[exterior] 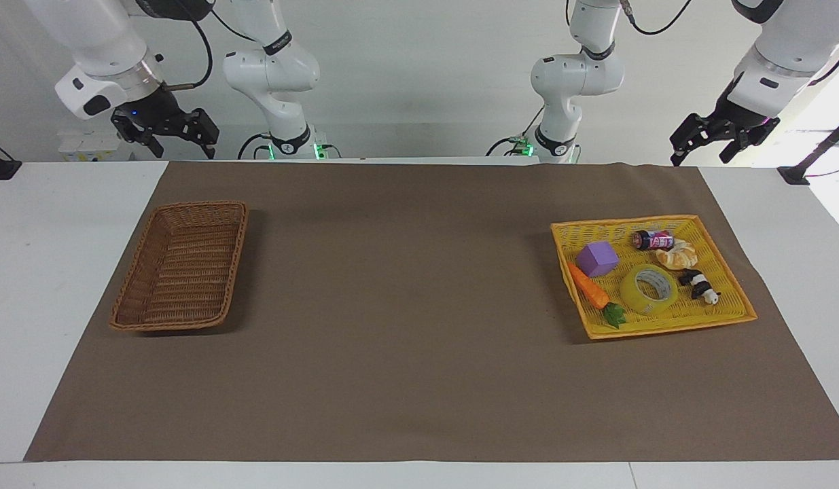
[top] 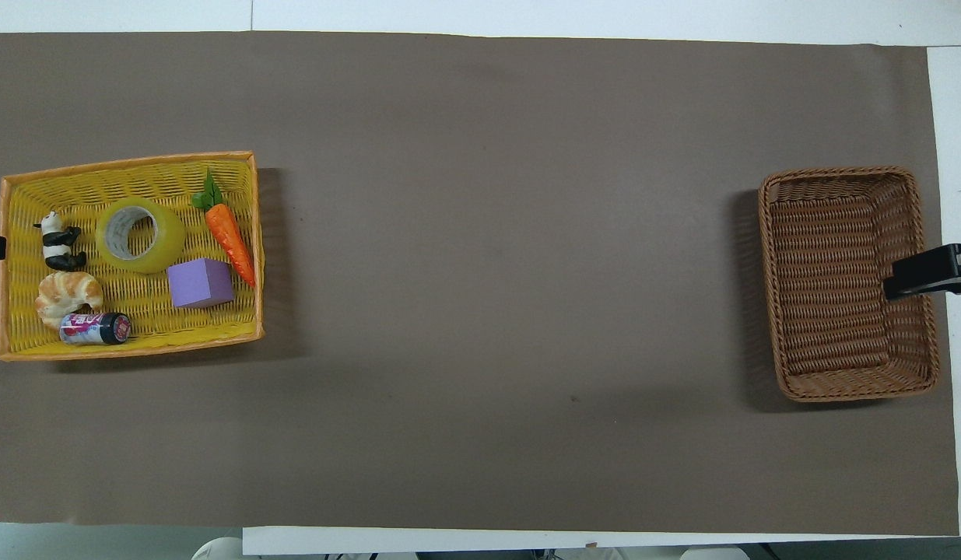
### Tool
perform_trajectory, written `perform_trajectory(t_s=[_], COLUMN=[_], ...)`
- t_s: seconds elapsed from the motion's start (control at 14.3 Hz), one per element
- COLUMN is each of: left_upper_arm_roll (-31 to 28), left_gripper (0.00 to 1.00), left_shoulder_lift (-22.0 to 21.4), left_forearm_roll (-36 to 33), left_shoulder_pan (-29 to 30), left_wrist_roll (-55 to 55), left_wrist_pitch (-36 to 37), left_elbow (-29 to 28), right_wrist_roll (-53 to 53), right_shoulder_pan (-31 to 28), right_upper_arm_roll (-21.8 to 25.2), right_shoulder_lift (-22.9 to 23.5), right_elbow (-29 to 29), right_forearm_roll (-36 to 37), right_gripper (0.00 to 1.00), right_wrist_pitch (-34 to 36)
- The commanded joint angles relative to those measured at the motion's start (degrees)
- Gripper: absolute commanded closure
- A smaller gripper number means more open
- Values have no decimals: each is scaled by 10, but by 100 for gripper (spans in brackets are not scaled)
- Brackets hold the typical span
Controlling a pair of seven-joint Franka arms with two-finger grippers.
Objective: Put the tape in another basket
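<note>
White desk [exterior: 66,272] surface is carrying a brown mat [exterior: 419,353] that is covering most of the working area.

Nearest the robots, both arms are waiting raised at the desk's robot-side edge. The left gripper [exterior: 721,139] is hanging over the corner at the left arm's end, its jaws standing apart and holding nothing. The right gripper [exterior: 168,132] is hanging over the corner at the right arm's end, jaws likewise apart and empty.

Farther out, two containers are sitting on the mat, well apart. The brown wicker basket [exterior: 123,299] is lying at the right arm's end. The yellow tray [exterior: 664,331] is lying at the left arm's end and is holding six items.

Within the tray, the small can [exterior: 653,240] is lying on its side nearest the robots, with the croissant [exterior: 677,255] just beside it. The purple cube [exterior: 597,259] is sitting toward the desk's middle, next to the carrot [exterior: 591,288]. The panda figure [exterior: 698,284] is lying next, toward the tray's outer side.

The tape [exterior: 649,289] is lying flat in the tray, its core opening facing up, between the carrot and the panda figure, farther from the robots than the cube and the croissant. Neither gripper is touching it.
</note>
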State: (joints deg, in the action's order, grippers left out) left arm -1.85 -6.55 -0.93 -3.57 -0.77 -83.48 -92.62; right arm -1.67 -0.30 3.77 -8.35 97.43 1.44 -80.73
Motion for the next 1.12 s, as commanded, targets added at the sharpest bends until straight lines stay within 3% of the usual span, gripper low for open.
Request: perform_trajectory(t_s=[0.0, 0.35, 0.7, 0.84, 1.05], left_upper_arm_roll=[-3, -9, -10, -10, -11], left_gripper=[0, 1, 3, 4, 4], left_shoulder_lift=[-8, -16, -4, 23, 83], left_forearm_roll=[-5, -5, -5, -4, -4], left_shoulder_pan=[-7, 3, 26, 31, 46], left_wrist_roll=[5, 3, 0, -14, -31], left_wrist_pitch=[-4, -33, -184, -264, -340], left_elbow=[-12, -35, -172, -207, -214], right_wrist_roll=[-10, -10, -10, -9, -10], right_shoulder_pan=[-1, -1, -1, 0, 0], right_upper_arm_roll=[0, 0, 0, 0, 0], right_shoulder_lift=[-11, -11, -11, -11, -11], right_elbow=[14, 14, 14, 14, 14], right_forearm_roll=[2, 2, 2, 2, 1], right_gripper=[0, 0, 0, 0, 0], right_wrist_pitch=[-9, -9, -9, -9, -9])
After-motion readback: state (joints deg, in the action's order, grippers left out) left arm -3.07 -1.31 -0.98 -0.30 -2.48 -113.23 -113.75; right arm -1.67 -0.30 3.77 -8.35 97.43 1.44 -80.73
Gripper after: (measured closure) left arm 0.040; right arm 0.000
